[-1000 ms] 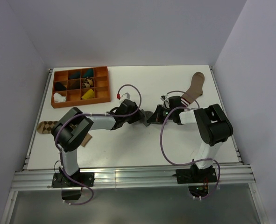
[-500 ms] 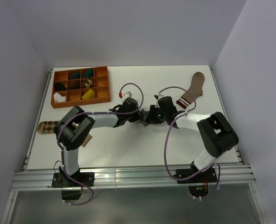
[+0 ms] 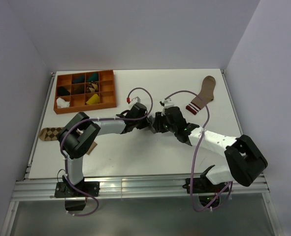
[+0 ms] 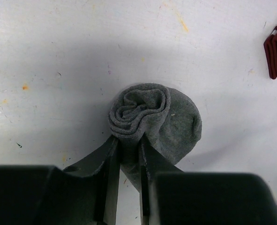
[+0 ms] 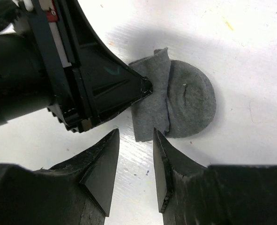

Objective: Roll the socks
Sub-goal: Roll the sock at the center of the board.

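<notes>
Overhead, the left arm (image 3: 81,135) hides part of the diamond sock (image 3: 47,133) at far left. Centrally, the arms cover the grey sock (image 4: 175,122); close views show soft knit wound in a tight spiral, with a flat rounded flap beside it. Left gripper (image 4: 128,145) pinches the roll's edge, nearly closed. Right gripper (image 5: 136,154) stands parted, empty, just short of it. Striped cuff (image 4: 275,51) is cut off at right
</notes>
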